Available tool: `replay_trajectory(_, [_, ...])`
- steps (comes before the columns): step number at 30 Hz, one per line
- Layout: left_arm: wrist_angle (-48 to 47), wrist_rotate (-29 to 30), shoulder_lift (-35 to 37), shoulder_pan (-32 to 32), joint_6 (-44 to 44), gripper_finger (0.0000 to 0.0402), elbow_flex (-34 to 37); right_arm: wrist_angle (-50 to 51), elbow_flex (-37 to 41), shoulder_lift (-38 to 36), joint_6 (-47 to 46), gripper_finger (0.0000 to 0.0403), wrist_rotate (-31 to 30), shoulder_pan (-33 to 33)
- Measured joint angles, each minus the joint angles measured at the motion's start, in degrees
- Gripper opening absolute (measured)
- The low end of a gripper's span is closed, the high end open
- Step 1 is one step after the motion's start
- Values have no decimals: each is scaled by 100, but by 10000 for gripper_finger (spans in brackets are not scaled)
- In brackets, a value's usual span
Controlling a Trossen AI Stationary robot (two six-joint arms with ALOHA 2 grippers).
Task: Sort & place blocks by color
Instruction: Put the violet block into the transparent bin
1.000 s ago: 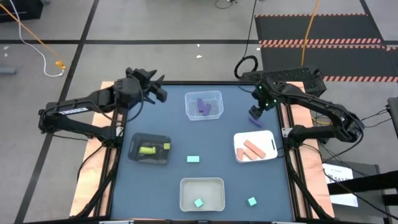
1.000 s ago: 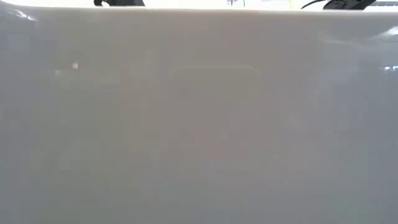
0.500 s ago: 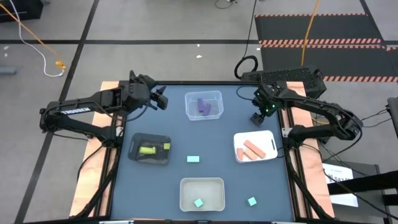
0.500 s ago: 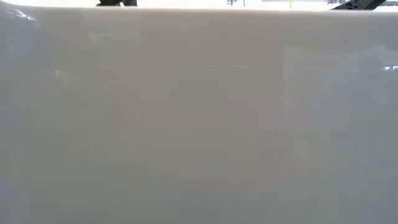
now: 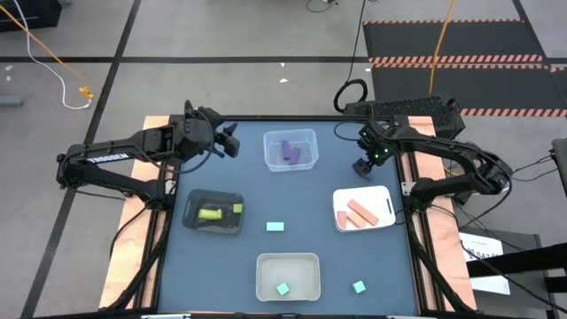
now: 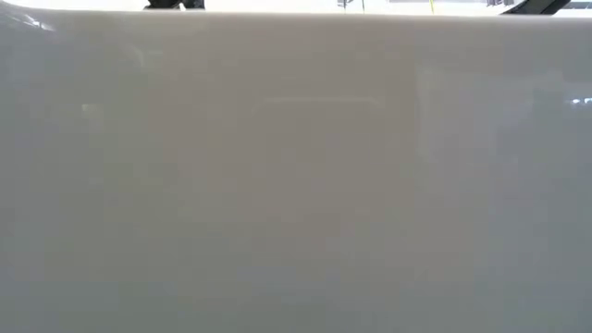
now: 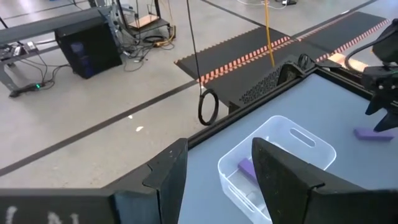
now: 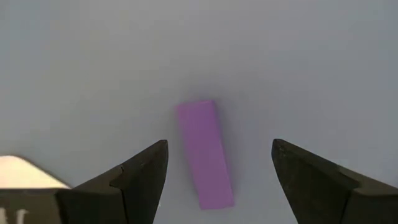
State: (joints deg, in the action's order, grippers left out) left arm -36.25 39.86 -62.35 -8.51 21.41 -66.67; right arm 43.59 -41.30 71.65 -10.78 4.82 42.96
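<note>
- Left gripper [image 5: 232, 142], dark two-finger type: over the table's far-left part, just left of the clear tub; fingers [image 7: 168, 171] apart w/ nothing between them, so open & empty.
- Black mesh tray [image 5: 190, 217], left side of the dark blue table [image 5: 257, 195]: holds a yellow-green bar block [image 5: 210, 213] & a small yellow-green cube [image 5: 236, 209], side by side.
- Light teal flat block [image 5: 275, 227]: loose on the table, mid area, between black tray & white tray, apart from both.
- Clear plastic tub [image 5: 268, 159], far-centre: purple blocks [image 5: 290, 151] inside; left wrist view also shows the tub w/ purple pieces in it.
- Frosted clear tray [image 5: 266, 266], near-centre: one light teal cube [image 5: 283, 289] inside, near its front edge.
- Light teal cube [image 5: 359, 287], second one: loose on table right of that tray, not touching it.
- Right gripper [image 5: 361, 166], dark two-finger type: above the far-right part of the table, right of the clear tub; fingers [image 8: 140, 177] spread wide, open, not holding anything.
- Purple flat bar block [image 8: 205, 152]: lying on the table directly under the right gripper, between the two fingers in the right wrist view but touching neither; hidden by the gripper in high view.
- White tray [image 5: 341, 197], right side: three orange/salmon bar blocks [image 5: 359, 213] lying inside, tilted, next to each other.
- Low view: blocked by a pale blank surface, nothing useful.
</note>
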Motion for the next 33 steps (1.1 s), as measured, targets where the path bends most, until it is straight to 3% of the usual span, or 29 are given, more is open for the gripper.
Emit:
replay_trajectory(13, [42,2,0,-4,-358,182,0,-401,-33,1223,216,269,-107,0])
replay_trajectory(17, [46,2,0,-4,-371,182,0,-447,-23,1381,381,215,-470,-7])
replay_trajectory(23, [49,4,0,-4,-369,182,0,-615,-6,1356,416,80,-672,-2])
replay_trajectory(33, [52,9,0,-4,-363,182,-2,-1013,11,370,453,82,-874,13])
